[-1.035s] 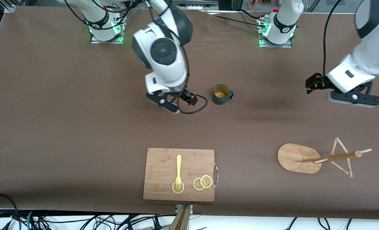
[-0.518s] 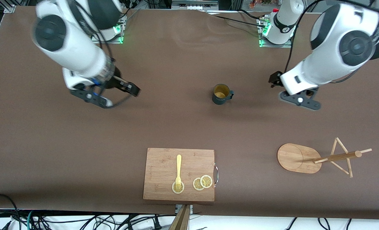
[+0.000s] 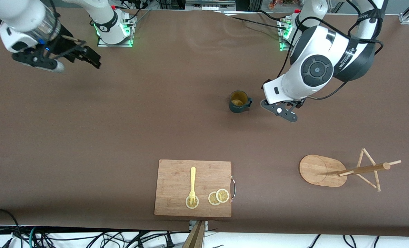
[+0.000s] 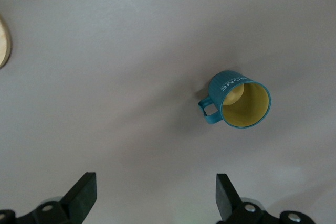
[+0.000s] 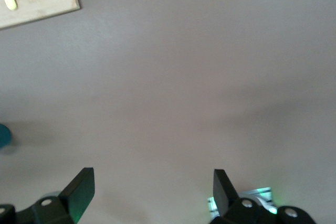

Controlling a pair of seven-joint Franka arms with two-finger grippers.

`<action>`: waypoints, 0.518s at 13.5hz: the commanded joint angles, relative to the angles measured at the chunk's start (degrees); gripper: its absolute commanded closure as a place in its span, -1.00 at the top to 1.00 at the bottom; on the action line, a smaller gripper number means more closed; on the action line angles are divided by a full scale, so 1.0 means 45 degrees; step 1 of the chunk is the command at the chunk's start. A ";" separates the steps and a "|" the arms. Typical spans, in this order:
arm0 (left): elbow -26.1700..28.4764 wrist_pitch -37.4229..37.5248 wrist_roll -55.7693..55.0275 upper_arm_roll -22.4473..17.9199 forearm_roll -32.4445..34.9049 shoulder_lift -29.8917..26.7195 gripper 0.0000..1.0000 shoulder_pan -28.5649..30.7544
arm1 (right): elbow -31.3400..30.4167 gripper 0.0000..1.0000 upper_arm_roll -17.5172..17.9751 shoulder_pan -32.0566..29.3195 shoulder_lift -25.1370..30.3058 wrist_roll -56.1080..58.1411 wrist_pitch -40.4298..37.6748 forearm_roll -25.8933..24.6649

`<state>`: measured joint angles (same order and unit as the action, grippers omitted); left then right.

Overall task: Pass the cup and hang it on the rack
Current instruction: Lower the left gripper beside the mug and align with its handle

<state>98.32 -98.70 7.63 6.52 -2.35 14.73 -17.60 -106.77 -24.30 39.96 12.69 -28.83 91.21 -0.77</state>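
1. The table [image 3: 121,131] is a broad brown surface, and everything on it can be placed from the cup, which stands near its middle
2. The left arm [image 3: 315,69] reaches in from its base toward the cup; its gripper [image 3: 283,111] hangs over the table just beside the cup on the handle side, fingers [image 4: 84,195] spread apart and holding nothing, which looks like the approach for a pick-up
3. The right arm [image 3: 25,17] is still moving toward its own end of the table, well apart from the cup; its gripper [image 3: 71,55] hangs over bare table with fingers [image 5: 81,187] apart and empty, probably drawn aside to leave the other arm room
4. The cutting board [image 3: 193,187], nearer the front camera than the cup, carries a yellow fork [image 3: 192,186] and lemon slices [image 3: 218,197]; it seems to play no part in the job
5. The rack [image 3: 342,170] stands nearer the front camera than the cup and toward the left arm's end, an oval base with post and pegs, no cup on it yet
6. The cup [image 3: 239,101] stands upright, dark teal outside, yellow inside, white lettering on its side, its handle [image 4: 207,109] turned toward the left gripper
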 commanded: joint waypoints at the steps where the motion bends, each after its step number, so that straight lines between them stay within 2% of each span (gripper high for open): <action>1: 0.0804 -0.1090 0.2746 -0.0120 -0.0724 -0.0265 1.00 0.0451 | -0.0395 1.00 -0.1332 0.0124 0.0443 0.2316 -0.0034 -0.0279; 4: 0.0923 -0.1698 0.7098 -0.0120 -0.2619 0.0514 1.00 0.1194 | -0.0356 1.00 -0.2058 0.0124 0.0462 0.3687 -0.0171 -0.0318; 7: 0.1253 -0.2012 1.0989 -0.0120 -0.3847 0.0770 1.00 0.1897 | 0.0090 1.00 -0.2255 0.0124 0.0443 0.4452 -0.0423 -0.0844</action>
<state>102.62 -106.70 47.47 5.64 -15.68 18.24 -10.43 -107.95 -34.26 39.91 14.12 -10.42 90.82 -2.80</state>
